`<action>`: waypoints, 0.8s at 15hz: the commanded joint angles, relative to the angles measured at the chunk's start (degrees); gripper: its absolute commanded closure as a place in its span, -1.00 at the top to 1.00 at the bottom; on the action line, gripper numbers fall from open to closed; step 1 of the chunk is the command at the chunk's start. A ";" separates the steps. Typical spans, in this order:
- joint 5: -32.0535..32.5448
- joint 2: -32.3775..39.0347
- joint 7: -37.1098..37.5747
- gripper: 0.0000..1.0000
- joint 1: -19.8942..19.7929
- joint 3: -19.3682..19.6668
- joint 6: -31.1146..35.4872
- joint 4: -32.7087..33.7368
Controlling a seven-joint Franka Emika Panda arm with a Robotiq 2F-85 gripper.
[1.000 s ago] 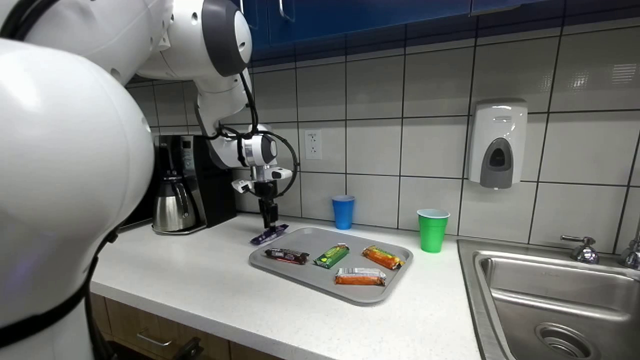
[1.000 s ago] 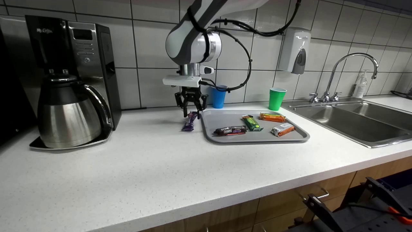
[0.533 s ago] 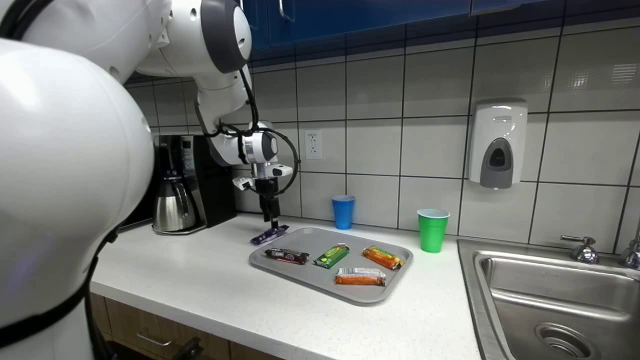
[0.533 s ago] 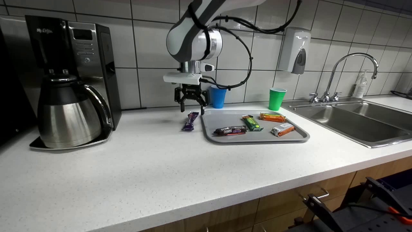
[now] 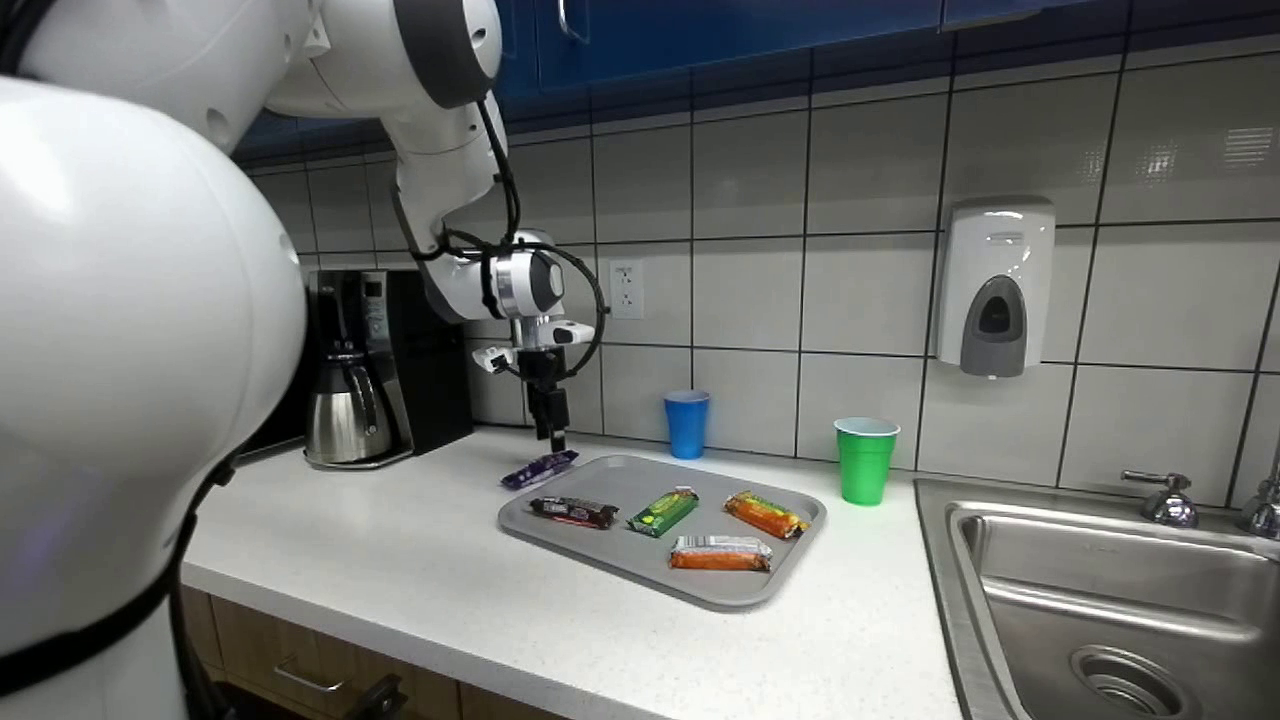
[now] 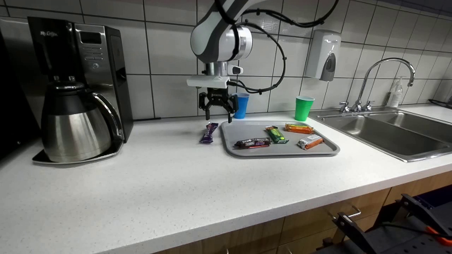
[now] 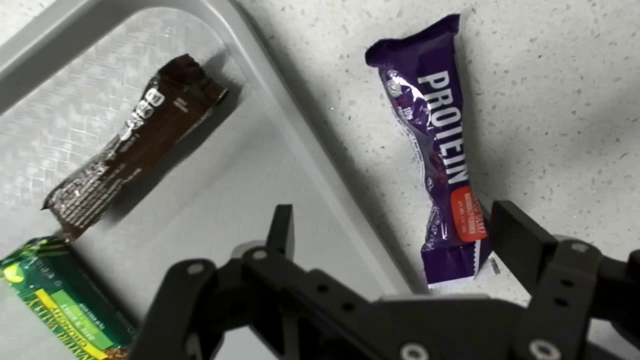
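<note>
Purple bar (image 7: 442, 145) laid on counter (image 6: 159, 173), just beside tray (image 6: 240, 130). Gripper (image 6: 219, 118) held above, near bar's end; jaws spread wide, nothing gripped or touched. Brown bar (image 6: 252, 143), green bar (image 6: 276, 134), two orange bars (image 6: 299, 128) laid on tray. Blue cup (image 6: 241, 106) placed behind tray, near wall (image 6: 173, 95).

This is a kitchen. A 2-basin sink (image 6: 374, 132) with a tap (image 6: 357, 105) is set into the counter (image 6: 159, 187), a bottle (image 6: 396, 94) at its back edge. Farther along stands a coffee maker (image 6: 95, 68) with its pot (image 6: 76, 132), and tiles (image 5: 875, 180) run behind all of these. Cupboards (image 5: 740, 40) hang above; drawers (image 6: 307, 222) sit below the counter. The dispenser (image 5: 1000, 285) fixed to the tiles suits a workplace more than a home.
</note>
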State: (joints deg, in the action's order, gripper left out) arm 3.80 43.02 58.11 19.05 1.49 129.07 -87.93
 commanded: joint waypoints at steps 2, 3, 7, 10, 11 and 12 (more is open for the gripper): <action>-0.01 -7.54 -0.52 1.00 -0.95 0.11 2.08 -9.44; 0.05 -8.74 -0.53 1.00 -1.06 0.17 2.35 -11.06; 0.33 -12.89 0.08 1.00 -1.18 0.45 2.91 -16.87; 0.71 -15.58 0.96 1.00 -1.14 0.66 3.36 -21.04; 0.78 -16.45 1.18 1.00 -1.20 0.70 3.49 -22.34; 0.69 -17.27 1.25 1.00 -1.35 0.70 3.69 -23.58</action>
State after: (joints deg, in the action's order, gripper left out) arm 3.80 30.55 58.25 18.53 2.58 130.90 -105.31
